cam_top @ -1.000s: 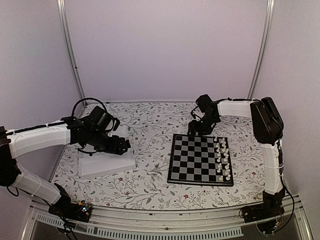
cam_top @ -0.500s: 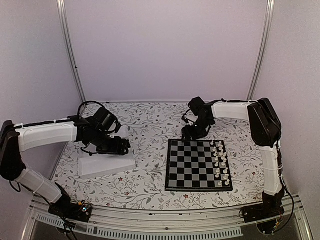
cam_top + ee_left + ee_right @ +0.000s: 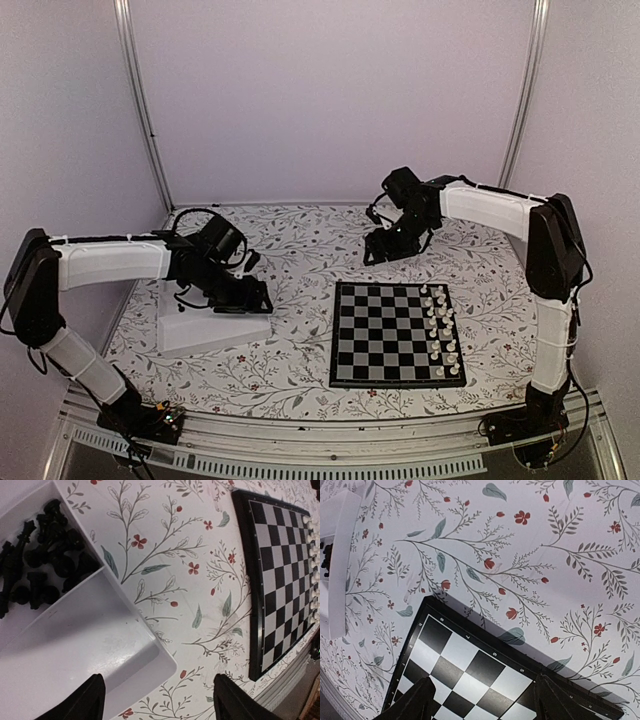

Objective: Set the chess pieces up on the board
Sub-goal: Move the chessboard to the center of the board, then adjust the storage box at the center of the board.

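Note:
The black chess pieces [image 3: 45,555] lie heaped in the far compartment of a white tray [image 3: 100,645], at the upper left of the left wrist view. My left gripper [image 3: 160,700] hangs open and empty over the tray's near right corner [image 3: 250,300]. The board [image 3: 375,335] lies flat right of centre, and its left edge shows in the left wrist view [image 3: 280,570]. My right gripper [image 3: 385,250] hovers open just beyond the board's far edge, with nothing between its fingers [image 3: 482,700]. Below it is the board's corner [image 3: 470,665].
Two columns of tiny white pieces [image 3: 442,330] stand along the board's right side. The tray [image 3: 210,325] rests on the floral tablecloth at the left. Its end wall [image 3: 340,565] shows at the left of the right wrist view.
The board has slid nearer and slightly left. My right gripper has lifted back from the board's far edge. My left arm has swung right over the tray.

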`<state>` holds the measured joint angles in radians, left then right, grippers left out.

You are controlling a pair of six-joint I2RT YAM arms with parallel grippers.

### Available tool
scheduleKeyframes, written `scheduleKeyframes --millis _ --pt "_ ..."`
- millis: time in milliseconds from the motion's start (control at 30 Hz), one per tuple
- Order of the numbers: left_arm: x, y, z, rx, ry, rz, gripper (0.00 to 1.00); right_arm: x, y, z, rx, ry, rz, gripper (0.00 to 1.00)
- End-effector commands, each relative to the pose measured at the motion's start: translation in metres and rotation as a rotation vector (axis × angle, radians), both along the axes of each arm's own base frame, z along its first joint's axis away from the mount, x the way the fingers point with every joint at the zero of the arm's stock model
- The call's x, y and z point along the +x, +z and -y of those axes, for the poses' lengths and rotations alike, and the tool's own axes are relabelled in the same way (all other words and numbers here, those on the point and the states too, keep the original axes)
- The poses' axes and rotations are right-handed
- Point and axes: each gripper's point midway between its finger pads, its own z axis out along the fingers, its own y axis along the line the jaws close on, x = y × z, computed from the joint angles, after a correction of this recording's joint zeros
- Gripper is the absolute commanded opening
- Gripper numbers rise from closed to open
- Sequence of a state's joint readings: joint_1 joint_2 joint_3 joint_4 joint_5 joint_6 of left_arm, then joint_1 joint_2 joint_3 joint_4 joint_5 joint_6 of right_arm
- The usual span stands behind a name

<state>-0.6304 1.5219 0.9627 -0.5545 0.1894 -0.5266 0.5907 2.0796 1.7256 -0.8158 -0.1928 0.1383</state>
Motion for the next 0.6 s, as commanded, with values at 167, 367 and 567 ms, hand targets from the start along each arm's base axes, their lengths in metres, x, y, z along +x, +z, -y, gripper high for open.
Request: scheduleKeyframes --millis 167,367,567 --pt "-0.028 -0.021 0.044 -0.074 -0.200 -0.062 0.76 -0.018 0.049 0.006 0.062 0.022 0.075 0.72" --pt "-0.058 -0.035 0.061 -0.056 -0.326 -0.089 0.75 -0.025 0.046 0.007 0.075 0.028 0.057 0.72" --pt "-0.089 -0.042 0.070 -0.038 -0.392 -0.102 0.74 -0.032 0.041 0.008 0.085 0.021 0.036 0.72"
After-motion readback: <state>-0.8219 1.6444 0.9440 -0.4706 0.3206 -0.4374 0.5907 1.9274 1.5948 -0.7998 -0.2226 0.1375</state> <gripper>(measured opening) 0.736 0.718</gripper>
